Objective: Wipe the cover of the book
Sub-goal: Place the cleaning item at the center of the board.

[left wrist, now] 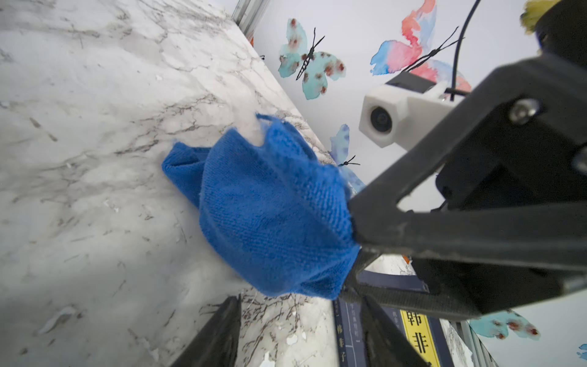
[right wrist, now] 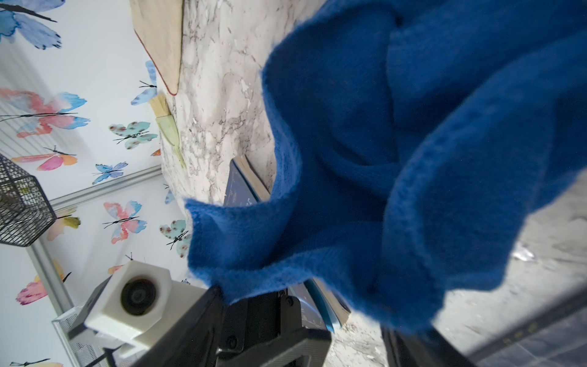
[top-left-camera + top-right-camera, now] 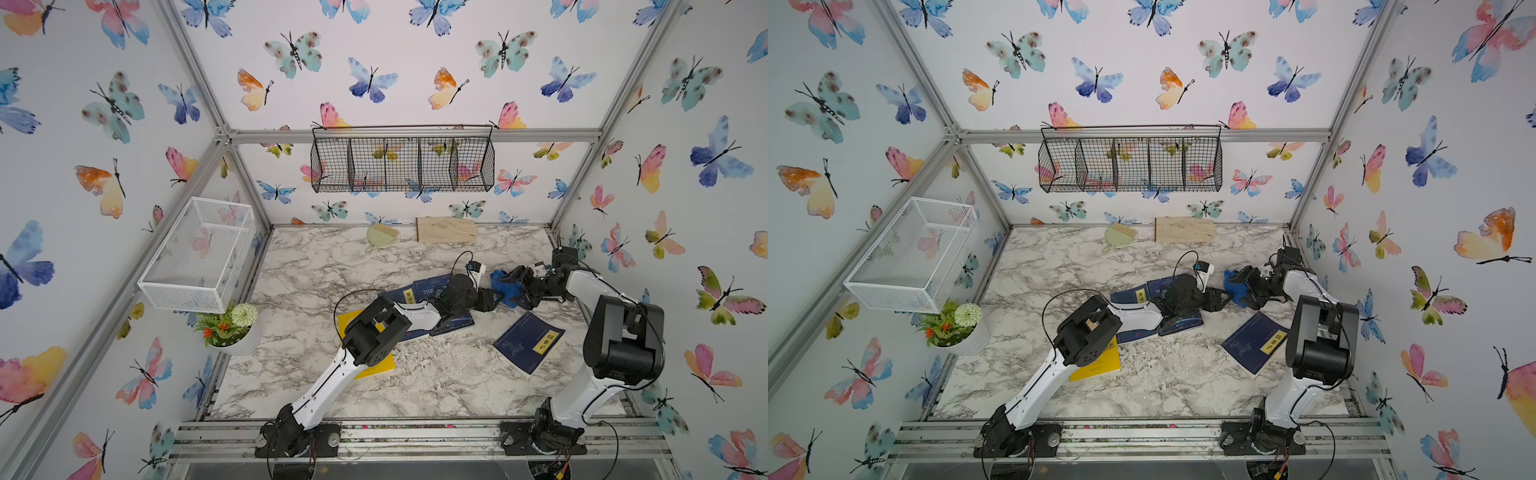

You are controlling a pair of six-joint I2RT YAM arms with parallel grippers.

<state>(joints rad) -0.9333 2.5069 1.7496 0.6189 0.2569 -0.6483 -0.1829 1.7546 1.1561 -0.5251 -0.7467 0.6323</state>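
Basket (image 3: 195, 253) and plant (image 3: 226, 324) are sitting far L, out of play. Yellow book (image 3: 376, 365) is lying flat front-L, partly under L arm (image 3: 332, 374). Navy book (image 3: 428, 289) is lying flat mid-surface (image 3: 415, 386), cover up. L wrist is hanging right over it, hiding much of it in both top views; maybe more than one book there. L fingers (image 1: 219, 333) are sitting just past its R edge, pointing at cloth (image 3: 500, 284). They're standing spread w/ bare marble showing btwn them, gripping nothing, prob. so the R side alone is holding the cloth. Cloth is hanging bunched btwn the 2 arms, just beside that book; can't tell if it's touching the surface. R fingers (image 1: 460, 232) are pinching it by one gathered end, leaving the rest drooping free as a wiping pad. 2nd navy book (image 3: 528, 343) is lying askew front-R, just beside R arm (image 3: 615, 328), cover up and unblocked, so prob. the easier target for R. Which book is meant I can't tell. Cloth isn't resting on any cover, so wiping is looking not yet begun.
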